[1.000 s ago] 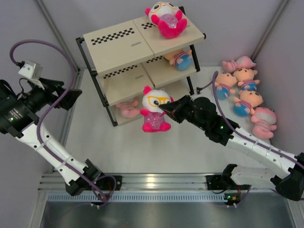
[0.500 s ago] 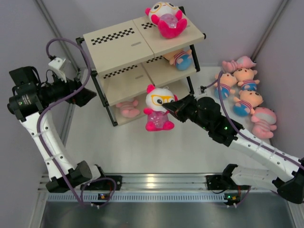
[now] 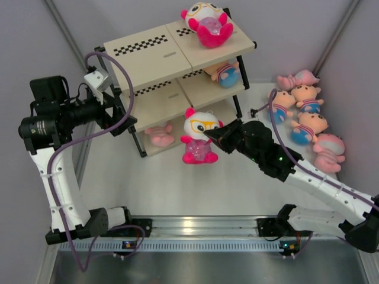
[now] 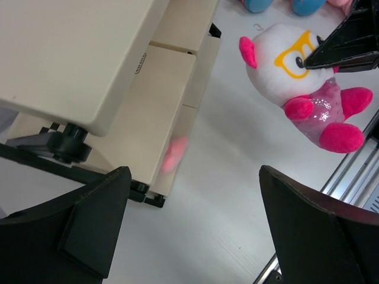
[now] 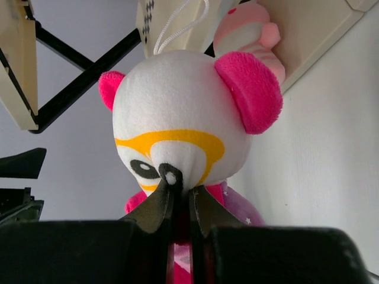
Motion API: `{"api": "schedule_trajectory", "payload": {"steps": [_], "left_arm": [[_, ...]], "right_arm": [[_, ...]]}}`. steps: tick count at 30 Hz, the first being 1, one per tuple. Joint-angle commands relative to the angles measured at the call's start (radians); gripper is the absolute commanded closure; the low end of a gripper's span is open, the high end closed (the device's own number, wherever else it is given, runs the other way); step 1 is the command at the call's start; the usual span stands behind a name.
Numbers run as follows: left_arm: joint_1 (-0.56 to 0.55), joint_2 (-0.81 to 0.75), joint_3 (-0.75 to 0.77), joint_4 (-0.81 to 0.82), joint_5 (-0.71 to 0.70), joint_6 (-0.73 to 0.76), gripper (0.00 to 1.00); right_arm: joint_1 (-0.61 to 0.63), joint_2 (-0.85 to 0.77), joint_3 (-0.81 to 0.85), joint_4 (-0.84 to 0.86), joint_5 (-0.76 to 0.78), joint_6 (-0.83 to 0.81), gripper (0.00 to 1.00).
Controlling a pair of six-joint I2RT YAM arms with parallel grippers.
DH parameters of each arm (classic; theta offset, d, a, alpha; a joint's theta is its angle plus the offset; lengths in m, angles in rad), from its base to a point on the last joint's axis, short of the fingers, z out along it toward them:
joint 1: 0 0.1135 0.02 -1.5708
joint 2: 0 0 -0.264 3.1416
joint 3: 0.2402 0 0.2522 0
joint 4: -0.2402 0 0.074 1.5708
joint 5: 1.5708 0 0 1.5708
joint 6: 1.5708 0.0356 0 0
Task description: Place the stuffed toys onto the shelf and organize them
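Note:
My right gripper [image 3: 214, 134] is shut on the face of a white-faced toy with yellow glasses and a hot-pink body [image 3: 198, 138], holding it above the table in front of the shelf [image 3: 148, 56]; it also shows in the right wrist view [image 5: 180, 136] and the left wrist view [image 4: 296, 71]. My left gripper [image 3: 121, 109] is open and empty, raised by the shelf's left end. A second white-faced toy [image 3: 206, 23] lies on the top board, a peach striped toy [image 3: 225, 74] on the middle board, a pale pink toy [image 3: 159, 135] on the bottom board.
Several peach and pale pink toys [image 3: 305, 115] lie in a heap on the table at the right, next to the right wall. The aluminium rail [image 3: 195, 228] runs along the near edge. Grey walls close in both sides.
My left arm has swung right and its gripper now sits close to the shelf's left end. My right gripper has held the white-faced toy almost still, drifting slightly.

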Motion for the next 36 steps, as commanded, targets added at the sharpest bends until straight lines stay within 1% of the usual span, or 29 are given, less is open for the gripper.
{"api": "schedule_trajectory", "payload": {"steps": [1, 3, 4, 5, 7, 8, 11, 12, 13, 14, 15, 16, 17, 18, 19, 20, 21, 22, 24, 25, 27, 28, 29, 31, 33, 34, 35, 36], "left_arm": [[-0.071, 0.037, 0.023, 0.034, -0.030, 0.004, 0.05], [-0.113, 0.039, 0.017, 0.037, -0.055, 0.016, 0.05], [-0.140, 0.039, 0.013, 0.037, -0.067, 0.022, 0.04], [-0.147, 0.037, 0.013, 0.037, -0.072, 0.027, 0.04], [-0.150, 0.031, 0.008, 0.038, -0.080, 0.047, 0.04], [-0.150, 0.033, 0.008, 0.038, -0.087, 0.052, 0.04], [-0.150, 0.033, 0.007, 0.038, -0.093, 0.065, 0.03], [-0.150, 0.033, 0.005, 0.038, -0.095, 0.070, 0.03], [-0.150, 0.033, -0.001, 0.038, -0.095, 0.073, 0.03], [-0.150, 0.031, -0.006, 0.040, -0.095, 0.075, 0.03], [-0.148, 0.031, -0.009, 0.038, -0.095, 0.078, 0.03], [-0.150, 0.030, -0.018, 0.038, -0.095, 0.079, 0.03], [-0.150, 0.026, -0.023, 0.038, -0.095, 0.079, 0.03], [-0.150, 0.025, -0.027, 0.038, -0.100, 0.085, 0.03], [-0.150, 0.025, -0.035, 0.038, -0.104, 0.084, 0.03], [-0.150, 0.023, -0.038, 0.038, -0.107, 0.085, 0.03], [-0.150, 0.017, -0.041, 0.038, -0.109, 0.081, 0.04], [-0.148, 0.011, -0.050, 0.038, -0.110, 0.081, 0.04], [-0.150, -0.007, -0.064, 0.038, -0.109, 0.088, 0.04], [-0.148, -0.013, -0.076, 0.038, -0.107, 0.088, 0.03], [-0.150, -0.024, -0.084, 0.040, -0.106, 0.089, 0.03], [-0.150, -0.027, -0.087, 0.038, -0.106, 0.087, 0.03], [-0.150, -0.027, -0.089, 0.038, -0.104, 0.084, 0.03], [-0.150, -0.033, -0.093, 0.040, -0.106, 0.081, 0.03], [-0.148, -0.036, -0.101, 0.038, -0.109, 0.075, 0.03], [-0.150, -0.041, -0.105, 0.040, -0.109, 0.075, 0.03], [-0.150, -0.041, -0.112, 0.040, -0.106, 0.073, 0.03], [-0.150, -0.044, -0.121, 0.038, -0.104, 0.073, 0.03]], "right_arm": [[0.018, 0.018, 0.089, -0.006, 0.059, 0.024, 1.00], [0.040, 0.021, 0.115, -0.020, 0.079, 0.001, 1.00], [0.052, 0.030, 0.164, -0.043, 0.117, -0.016, 1.00], [0.082, 0.035, 0.188, -0.087, 0.142, -0.037, 1.00], [0.124, 0.036, 0.247, -0.116, 0.209, -0.092, 1.00], [0.164, 0.039, 0.259, -0.116, 0.216, -0.123, 1.00], [0.195, 0.067, 0.339, -0.116, 0.182, -0.189, 1.00], [0.198, 0.082, 0.375, -0.136, 0.172, -0.265, 1.00], [0.201, 0.128, 0.479, -0.162, 0.168, -0.313, 1.00], [0.214, 0.157, 0.545, -0.191, 0.170, -0.414, 1.00], [0.225, 0.188, 0.611, -0.249, 0.173, -0.465, 1.00], [0.233, 0.254, 0.747, -0.277, 0.162, -0.508, 1.00], [0.234, 0.286, 0.814, -0.297, 0.162, -0.546, 1.00], [0.236, 0.320, 0.881, -0.314, 0.161, -0.638, 1.00], [0.234, 0.396, 1.031, -0.352, 0.176, -0.680, 1.00], [0.230, 0.435, 1.105, -0.368, 0.181, -0.716, 1.00], [0.227, 0.472, 1.177, -0.373, 0.167, -0.797, 1.00], [0.206, 0.550, 1.319, -0.397, 0.156, -0.824, 1.00], [0.179, 0.610, 1.420, -0.379, 0.129, -0.899, 1.00], [0.144, 0.644, 1.457, -0.321, 0.104, -0.910, 1.00], [0.100, 0.656, 1.436, -0.224, 0.064, -0.907, 1.00], [0.043, 0.674, 1.415, -0.177, -0.003, -0.890, 1.00], [0.020, 0.691, 1.414, -0.099, -0.026, -0.857, 1.00], [-0.031, 0.771, 1.483, -0.046, -0.089, -0.840, 1.00], [-0.045, 0.841, 1.564, -0.020, -0.102, -0.815, 1.00], [-0.061, 0.895, 1.601, 0.003, -0.140, -0.798, 1.00], [-0.071, 0.914, 1.602, 0.023, -0.158, -0.736, 1.00], [-0.083, 0.946, 1.602, 0.052, -0.199, -0.712, 1.00]]}}
